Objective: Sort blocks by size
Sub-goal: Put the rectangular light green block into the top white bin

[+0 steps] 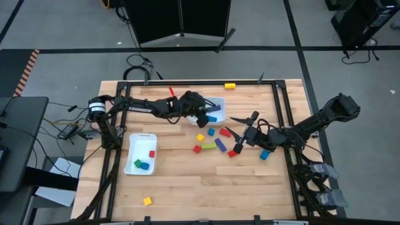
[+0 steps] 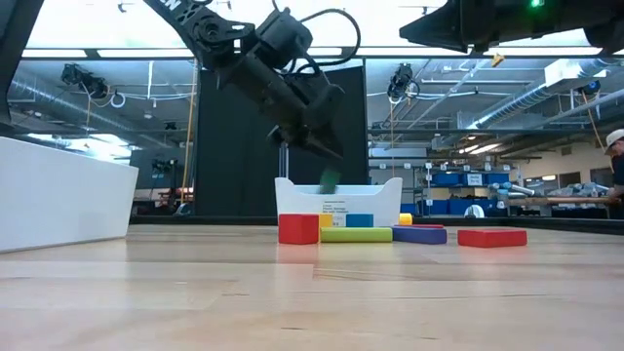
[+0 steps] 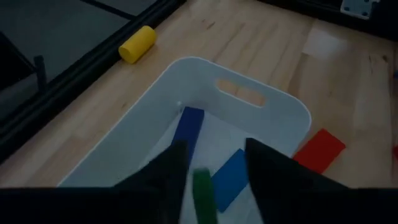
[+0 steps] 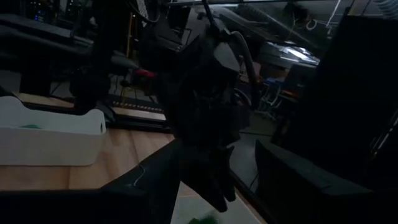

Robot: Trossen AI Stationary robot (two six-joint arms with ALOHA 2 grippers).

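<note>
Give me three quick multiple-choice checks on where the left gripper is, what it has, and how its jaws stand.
1. The left gripper is over:
A. the white tray with blue blocks
B. the bare table edge
C. the yellow block

2. The block between its jaws is:
A. red
B. green
C. yellow

3. Its jaws are:
A. shut flat together
B. clamped on the tray wall
C. apart, with the block loose between them

Answers:
1 A: the high view shows the left gripper above the white tray holding blue blocks.
2 B: the left wrist view shows a green block.
3 C: there is a gap beside the block, and in the low view it sits below the fingertips.
</note>
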